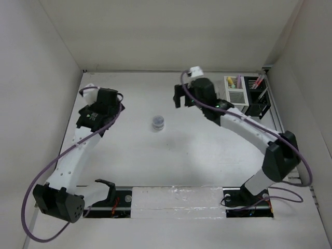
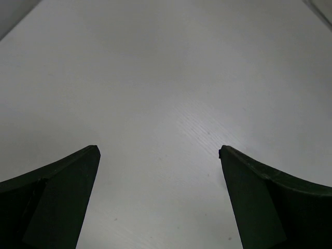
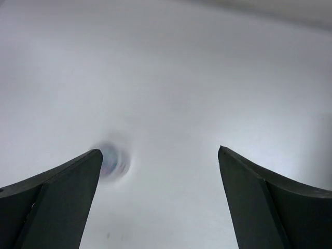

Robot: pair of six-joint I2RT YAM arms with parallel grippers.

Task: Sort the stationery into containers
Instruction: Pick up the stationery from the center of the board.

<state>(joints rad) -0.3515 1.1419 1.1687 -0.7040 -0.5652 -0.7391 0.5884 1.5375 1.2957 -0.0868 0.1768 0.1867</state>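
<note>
A small round clear roll (image 1: 158,122) stands alone on the white table, and it shows as a blurred spot (image 3: 113,161) beside the left finger in the right wrist view. My right gripper (image 1: 181,98) (image 3: 158,150) hangs open and empty, up and to the right of the roll. My left gripper (image 1: 98,115) (image 2: 158,150) is open over bare table at the left, holding nothing. At the back right stand the white container (image 1: 236,94) and the black container (image 1: 258,99). Yellow and purple highlighters (image 1: 233,80) stick out of the white one, reddish pens (image 1: 257,82) out of the black.
White walls enclose the table at the back and on both sides. The containers sit in the back right corner, against the right wall. Purple cables loop off both arms, and the arm bases (image 1: 176,199) line the near edge.
</note>
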